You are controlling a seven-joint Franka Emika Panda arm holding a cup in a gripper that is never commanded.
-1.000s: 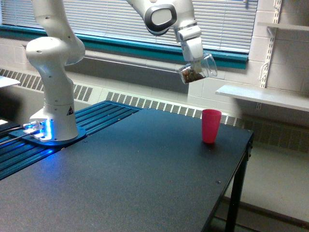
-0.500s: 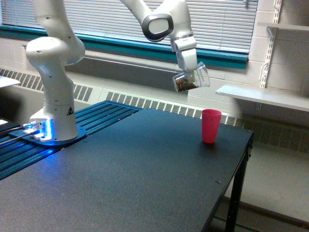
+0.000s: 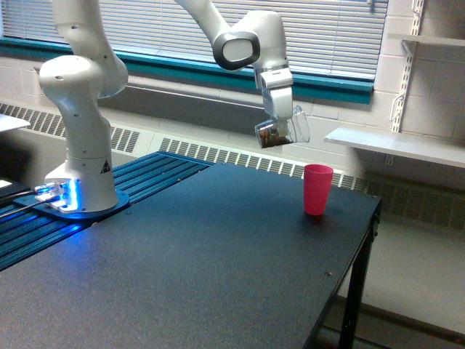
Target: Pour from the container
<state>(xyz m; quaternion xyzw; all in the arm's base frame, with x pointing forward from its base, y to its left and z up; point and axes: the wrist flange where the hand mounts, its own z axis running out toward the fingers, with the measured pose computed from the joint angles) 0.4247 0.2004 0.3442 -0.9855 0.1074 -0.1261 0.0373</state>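
My gripper point(image 3: 280, 125) is shut on the container point(image 3: 283, 132), a small clear plastic cup held in the air and tilted onto its side. Brown granular bits lie at its lower left end. An opaque pink cup point(image 3: 317, 189) stands upright on the black table point(image 3: 189, 269) near the far right corner. The container hangs above and to the exterior view's left of the pink cup, well apart from it. No bits show falling.
The white arm base point(image 3: 80, 153) stands on a blue slatted platform point(image 3: 138, 182) at the exterior view's left. A grey shelf point(image 3: 392, 145) juts from the wall at the right. The table's right edge drops off just past the pink cup.
The gripper has carried the container down and toward the exterior view's left, away from above the pink cup. The pink cup has not moved.
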